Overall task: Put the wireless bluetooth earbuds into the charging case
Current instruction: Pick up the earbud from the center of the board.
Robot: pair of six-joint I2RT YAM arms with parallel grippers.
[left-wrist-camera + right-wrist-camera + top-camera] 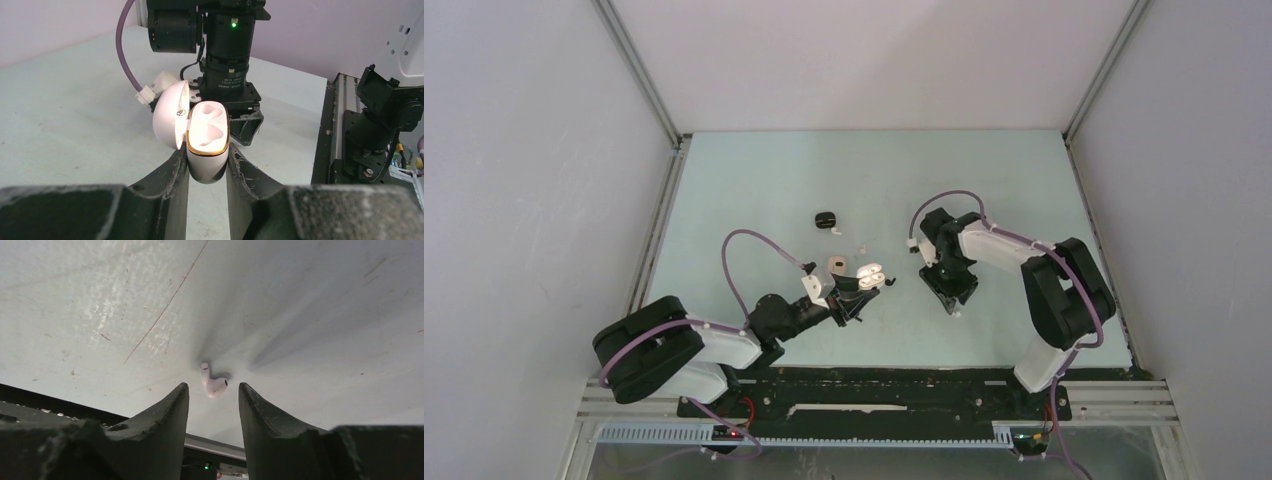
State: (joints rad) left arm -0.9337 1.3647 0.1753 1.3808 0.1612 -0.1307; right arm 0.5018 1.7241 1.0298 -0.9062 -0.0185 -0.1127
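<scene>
Step in hand, as I read it: picking one bud off the table to carry to the open case.

Right gripper (212, 392) points down at the table (300, 300). Its jaws are partly parted and nothing is held. A white earbud (215, 384) lies on the surface just beyond the tips, in line with the gap. As far as I can tell it touches neither finger. Its stem angles up and left, and its rounded head sits nearer the right-hand finger.

To do it well:
- Come straight down until the tips bracket the bud.
- Close slowly across the head, not the thin stem. It is small and smooth, so it will likely roll or squirt out.
- Centre first, because the gap is only a little wider than the bud.
- Leave the stem free so it can lead into a well.

Left gripper (207, 165) is clamped on the lower body of the white charging case (207, 127), which has a gold rim. The lid (169, 116) is swung open to the left and both wells are bare. From overhead, the case sits left of the right gripper, with open table between them.

Also on the table:
- black case (826, 219), farther back
- tan case (834, 265), just beside the held one
- spare bud (861, 245), too small to be sure of
</scene>
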